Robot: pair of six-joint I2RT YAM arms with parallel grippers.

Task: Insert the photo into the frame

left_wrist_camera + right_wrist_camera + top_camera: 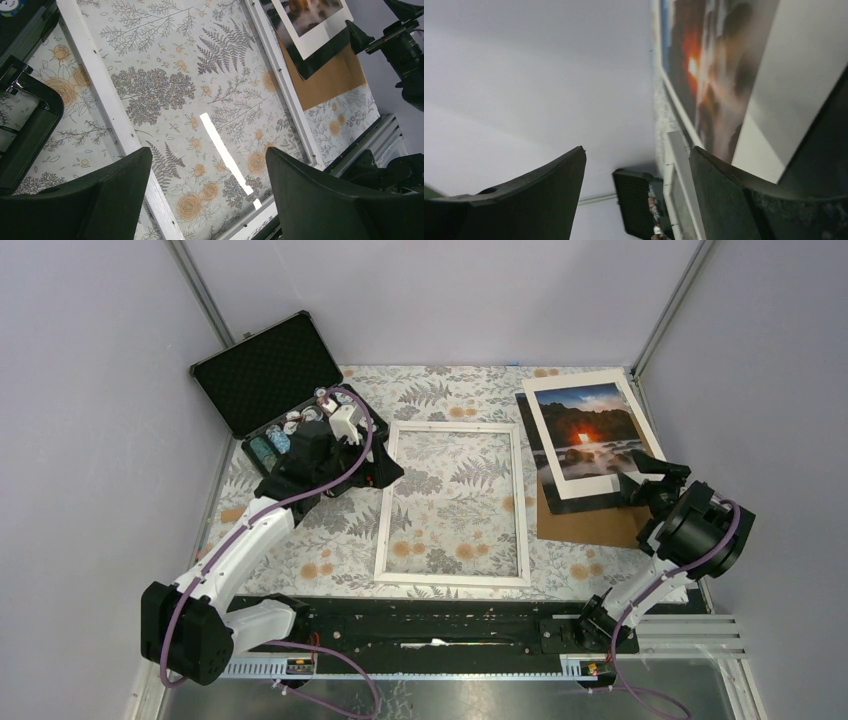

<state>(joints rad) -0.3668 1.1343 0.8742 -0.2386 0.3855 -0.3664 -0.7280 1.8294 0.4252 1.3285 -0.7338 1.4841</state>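
Note:
The photo [588, 430], a dark landscape with a red-orange sun and a white border, lies at the back right, partly on a brown backing board [590, 525]. The white frame [387, 510] lies flat mid-table with the floral cloth showing through it. My left gripper [388, 472] is open and empty above the frame's left rail [100, 90]. My right gripper [643, 477] is open and empty at the photo's near right corner. In the right wrist view one finger [744, 200] overlaps the photo's white border [794, 75]. The photo's corner also shows in the left wrist view [310, 20].
An open black foam-lined case [265, 370] with chips [290, 425] stands at the back left, close to my left arm. A dark sheet [532, 445] lies under the photo's left edge. Grey walls close the sides and back. A black rail [430, 625] runs along the near edge.

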